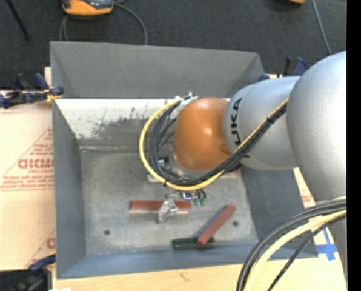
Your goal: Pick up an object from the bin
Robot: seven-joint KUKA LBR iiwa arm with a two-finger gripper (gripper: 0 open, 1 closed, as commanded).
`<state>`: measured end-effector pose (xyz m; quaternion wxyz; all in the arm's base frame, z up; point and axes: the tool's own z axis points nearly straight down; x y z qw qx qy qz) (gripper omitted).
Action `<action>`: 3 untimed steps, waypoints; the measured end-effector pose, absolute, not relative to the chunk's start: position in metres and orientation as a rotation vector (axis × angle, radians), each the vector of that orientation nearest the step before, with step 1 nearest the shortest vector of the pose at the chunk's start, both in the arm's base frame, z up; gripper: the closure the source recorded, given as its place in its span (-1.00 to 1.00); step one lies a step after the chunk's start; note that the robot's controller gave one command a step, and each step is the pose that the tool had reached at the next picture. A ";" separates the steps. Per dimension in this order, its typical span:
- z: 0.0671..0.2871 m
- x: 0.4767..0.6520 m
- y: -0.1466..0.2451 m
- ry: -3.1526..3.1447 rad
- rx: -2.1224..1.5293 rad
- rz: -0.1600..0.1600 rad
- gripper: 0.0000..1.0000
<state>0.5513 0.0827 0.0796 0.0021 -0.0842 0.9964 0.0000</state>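
My gripper (167, 210) hangs below the orange wrist cover near the middle of the bin floor. Its metal tip sits on or just above the middle of a flat red-brown bar (144, 206) that lies left to right. Whether the tip touches the bar I cannot tell. Another red bar (218, 224) lies slanted to the lower right, apart from the gripper. At that bar's lower end lies a dark green stick (183, 244). A small green piece (198, 202) shows just right of the gripper.
The arm and its looped yellow and black cables cover the back right of the bin. Bare grey floor lies to the left of the red-brown bar and along the front wall.
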 end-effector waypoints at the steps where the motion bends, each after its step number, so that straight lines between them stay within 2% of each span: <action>1: 0.080 0.557 0.079 3.134 0.238 0.010 1.00; 3: 0.082 0.556 0.079 3.135 0.238 0.009 1.00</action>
